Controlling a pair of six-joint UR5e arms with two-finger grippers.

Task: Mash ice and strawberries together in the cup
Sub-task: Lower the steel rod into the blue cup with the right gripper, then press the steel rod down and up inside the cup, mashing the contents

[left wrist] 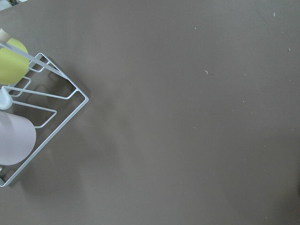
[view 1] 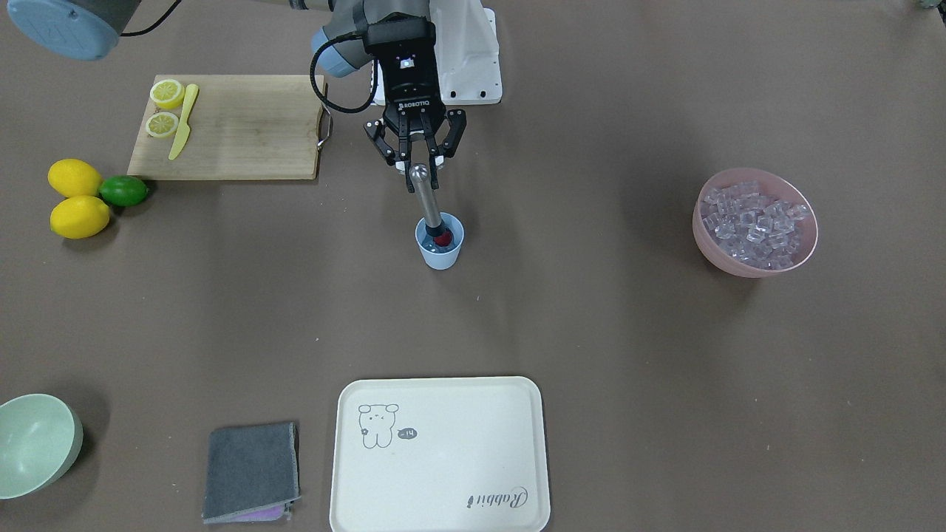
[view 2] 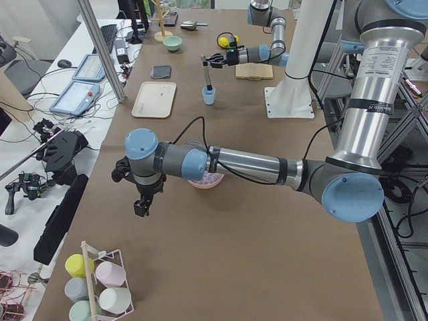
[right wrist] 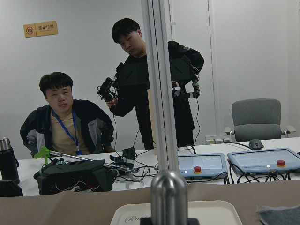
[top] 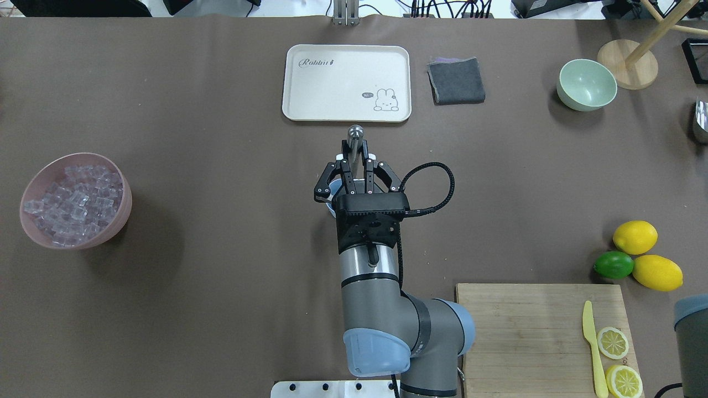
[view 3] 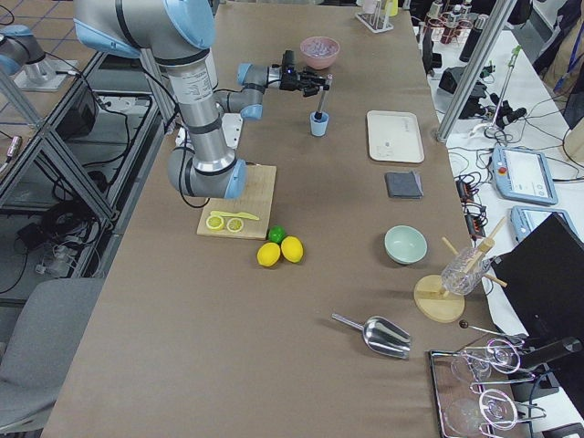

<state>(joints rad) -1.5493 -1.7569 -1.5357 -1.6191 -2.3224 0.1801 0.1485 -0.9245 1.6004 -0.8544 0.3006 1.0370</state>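
The light-blue cup (view 1: 440, 253) stands mid-table with the red strawberry (view 1: 443, 238) inside; whether ice lies in it too, I cannot tell. A steel muddler (view 1: 426, 199) leans in the cup, its round top (top: 354, 132) sticking up. My right gripper (view 1: 423, 161) is just below that top, with its fingers closed on the muddler and holding it. The ice (view 1: 754, 220) fills a pink bowl (view 1: 802, 255) far to the side. My left gripper (view 2: 142, 206) hangs over the table end past the pink bowl; it is wide open.
A wooden board (view 1: 236, 133) carries two lemon halves and a yellow knife (view 1: 182, 122). Two lemons and a lime (view 1: 123, 191) lie beside it. A cream tray (view 1: 440, 458), grey cloth (view 1: 251, 473) and pale green bowl (view 1: 33, 443) line the far edge. A wire cup rack (left wrist: 42, 108) sits below the left wrist.
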